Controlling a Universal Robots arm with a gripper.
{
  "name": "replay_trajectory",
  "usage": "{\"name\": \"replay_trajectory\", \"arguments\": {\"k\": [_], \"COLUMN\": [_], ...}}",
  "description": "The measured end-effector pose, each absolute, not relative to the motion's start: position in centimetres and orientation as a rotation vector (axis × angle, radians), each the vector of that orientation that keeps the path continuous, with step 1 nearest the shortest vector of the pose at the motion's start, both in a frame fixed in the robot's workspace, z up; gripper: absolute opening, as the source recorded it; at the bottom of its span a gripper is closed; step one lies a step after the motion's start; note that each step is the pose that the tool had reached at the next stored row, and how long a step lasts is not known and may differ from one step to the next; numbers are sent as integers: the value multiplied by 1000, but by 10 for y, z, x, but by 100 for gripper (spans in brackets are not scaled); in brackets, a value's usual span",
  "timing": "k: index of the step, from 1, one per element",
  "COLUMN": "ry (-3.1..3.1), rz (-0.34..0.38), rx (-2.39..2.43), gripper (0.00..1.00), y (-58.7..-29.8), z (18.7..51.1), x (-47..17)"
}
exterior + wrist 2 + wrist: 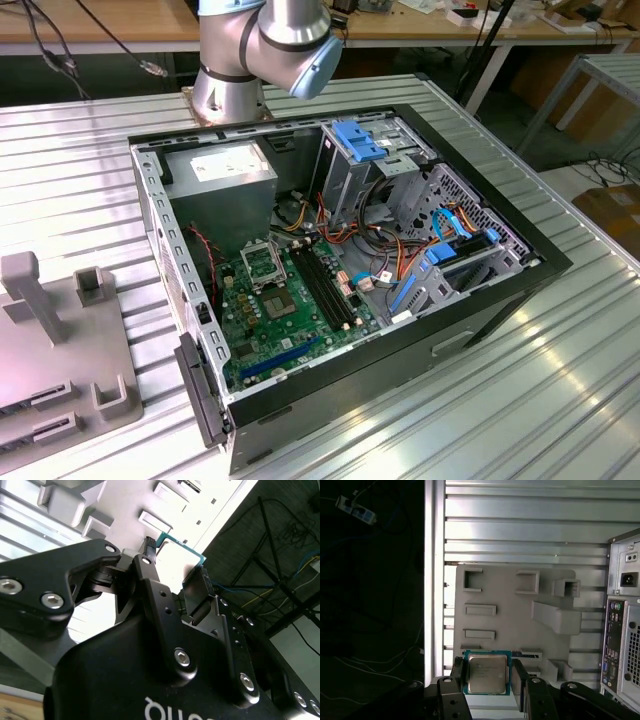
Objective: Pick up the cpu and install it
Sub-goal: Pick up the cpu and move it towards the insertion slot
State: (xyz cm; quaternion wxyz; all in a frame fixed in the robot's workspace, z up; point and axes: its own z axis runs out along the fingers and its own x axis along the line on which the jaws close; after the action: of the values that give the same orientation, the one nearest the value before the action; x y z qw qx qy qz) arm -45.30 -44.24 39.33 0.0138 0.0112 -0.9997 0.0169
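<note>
Both pincer [488,679] fingers are clamping the cpu [486,670] by opposite edges, holding it over the grey tray [520,615] beside the case [620,630]; I'm guessing light, stiff, fragile underneath, so edges only

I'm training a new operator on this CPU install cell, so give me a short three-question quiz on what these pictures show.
1. True or false: the gripper is shut on the cpu, with one of its fingers on each side.
2. In the first wrist view, what lies behind the held cpu? A) the grey fixture tray B) a keyboard C) a cardboard box
3. Fill in: in the exterior view, the tray stands toward the exterior view's ____ of the open computer case.
Key: 1 true; 2 A; 3 left.
</note>
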Motion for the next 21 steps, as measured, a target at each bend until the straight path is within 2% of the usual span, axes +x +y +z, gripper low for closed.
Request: {"name": "replay_trajectory", "arguments": {"k": [21], "ry": [-3113], "rz": [53], "rx": [35], "gripper": [47], "y": [-442], "z": [393], "x": [-444]}}
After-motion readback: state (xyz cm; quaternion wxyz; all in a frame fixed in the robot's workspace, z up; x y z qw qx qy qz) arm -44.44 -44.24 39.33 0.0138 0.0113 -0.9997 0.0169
